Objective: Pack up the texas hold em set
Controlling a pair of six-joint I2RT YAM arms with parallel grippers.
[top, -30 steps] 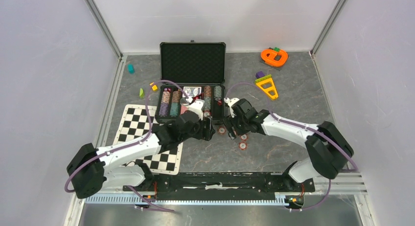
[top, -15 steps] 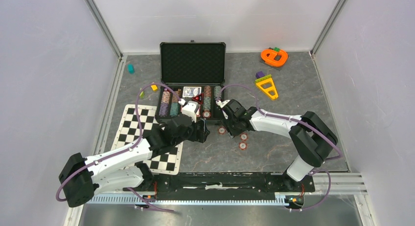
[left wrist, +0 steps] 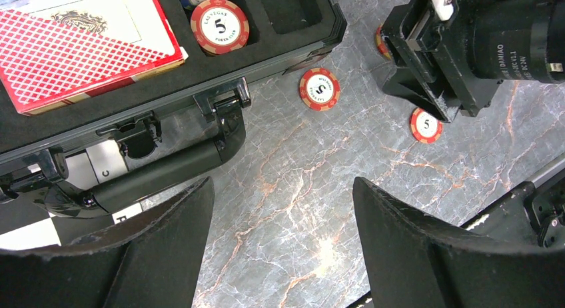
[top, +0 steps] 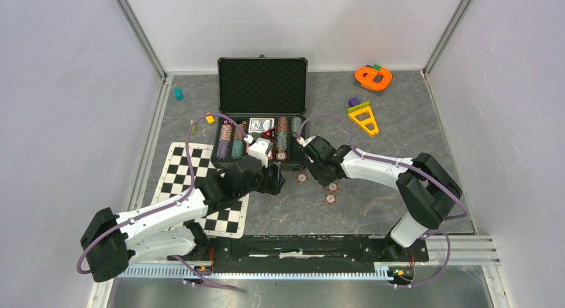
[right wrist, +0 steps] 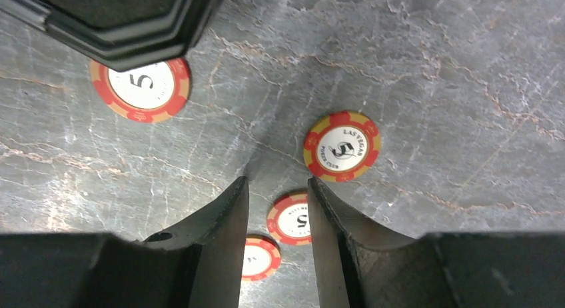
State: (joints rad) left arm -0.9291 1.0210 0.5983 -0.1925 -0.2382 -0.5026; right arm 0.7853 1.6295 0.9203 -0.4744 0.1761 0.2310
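The black briefcase [top: 262,87] lies open, its tray [top: 224,159] holding chip stacks and a red card deck [left wrist: 86,48]. Several red-white poker chips lie loose on the table in front of it [top: 302,178] [top: 332,186] [top: 330,199]. My right gripper [top: 322,171] hovers over them by the case's front right corner. Its jaws [right wrist: 278,183] stand narrow, with chips showing between the fingers and two more [right wrist: 293,219] lying flat further back. My left gripper [top: 278,179] hangs wide open over bare table [left wrist: 283,208] beside the case handle [left wrist: 160,171].
A black-white checkered mat [top: 193,181] lies at the left under my left arm. Orange and yellow toys [top: 373,77] [top: 363,118] sit at the back right. Small coloured blocks [top: 178,93] [top: 209,119] lie left of the case. White walls close in three sides.
The right gripper's jaws have narrowed and it has shifted slightly left toward the case. The left arm swung left early on and has held still since.
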